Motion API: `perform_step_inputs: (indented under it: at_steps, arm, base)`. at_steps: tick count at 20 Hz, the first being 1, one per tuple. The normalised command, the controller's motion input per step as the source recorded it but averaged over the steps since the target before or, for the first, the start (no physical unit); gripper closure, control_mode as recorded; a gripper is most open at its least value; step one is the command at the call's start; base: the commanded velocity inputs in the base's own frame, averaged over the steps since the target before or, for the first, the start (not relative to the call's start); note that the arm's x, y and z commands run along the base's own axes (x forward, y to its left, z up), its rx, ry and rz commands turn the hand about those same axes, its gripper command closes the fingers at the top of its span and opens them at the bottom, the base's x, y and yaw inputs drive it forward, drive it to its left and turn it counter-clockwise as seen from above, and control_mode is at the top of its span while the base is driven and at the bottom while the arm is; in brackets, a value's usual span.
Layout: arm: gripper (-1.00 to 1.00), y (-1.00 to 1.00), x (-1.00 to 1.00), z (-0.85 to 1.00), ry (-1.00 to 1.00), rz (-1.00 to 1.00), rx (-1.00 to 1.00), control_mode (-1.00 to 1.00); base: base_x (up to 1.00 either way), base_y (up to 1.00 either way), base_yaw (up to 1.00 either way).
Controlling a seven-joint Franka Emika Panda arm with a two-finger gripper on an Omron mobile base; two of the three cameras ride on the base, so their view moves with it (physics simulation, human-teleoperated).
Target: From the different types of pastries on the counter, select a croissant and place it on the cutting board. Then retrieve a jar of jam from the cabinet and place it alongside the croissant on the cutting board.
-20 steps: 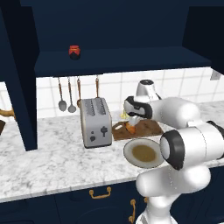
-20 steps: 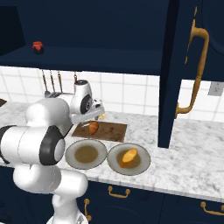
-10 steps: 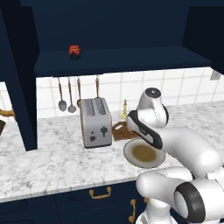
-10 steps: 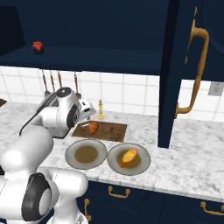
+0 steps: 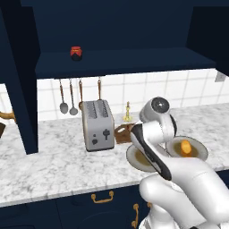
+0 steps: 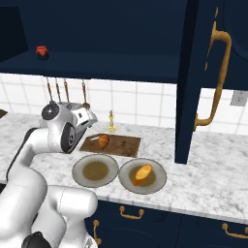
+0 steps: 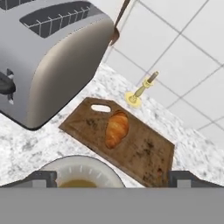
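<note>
On the cabinet [image 5: 134,31] shelf, up and left of the toaster [image 5: 96,125], sits the jar of jam [image 5: 76,53], apart from anything else; looks small, rigid, smooth and probably slippery, best pinched across its squat body below the lid. Below, by the toaster, lies the croissant [image 7: 117,128] on the cutting board [image 7: 144,151]. Gripper [image 7: 113,178] spread wide, holding nothing.

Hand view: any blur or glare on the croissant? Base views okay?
Hand view: croissant sharp on the cutting board, no glare, flat rendered light. Left base view: arm hides most of the board. Right base view: cabinet interior dark, jar of jam still legible.
</note>
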Motion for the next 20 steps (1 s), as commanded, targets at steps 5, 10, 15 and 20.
perform_step_inputs:
  at_steps: [5, 10, 15, 20]
  arm:
    - [-1.00, 0.02, -0.39, 0.76, -0.21, -0.04, 0.00, -1.00]
    - [-1.00, 0.05, -0.26, 0.88, -0.10, 0.00, 0.03, -1.00]
    - [-1.00, 0.04, -0.11, 0.88, -0.02, 0.00, 0.08, -1.00]
    - [-1.00, 0.09, -0.03, 0.72, 0.00, 0.00, 0.08, -1.00]
  base:
    - [0.00, 0.00, 0.00]
    - [0.00, 0.00, 0.00]
    - [0.00, 0.00, 0.00]
    - [0.00, 0.00, 0.00]
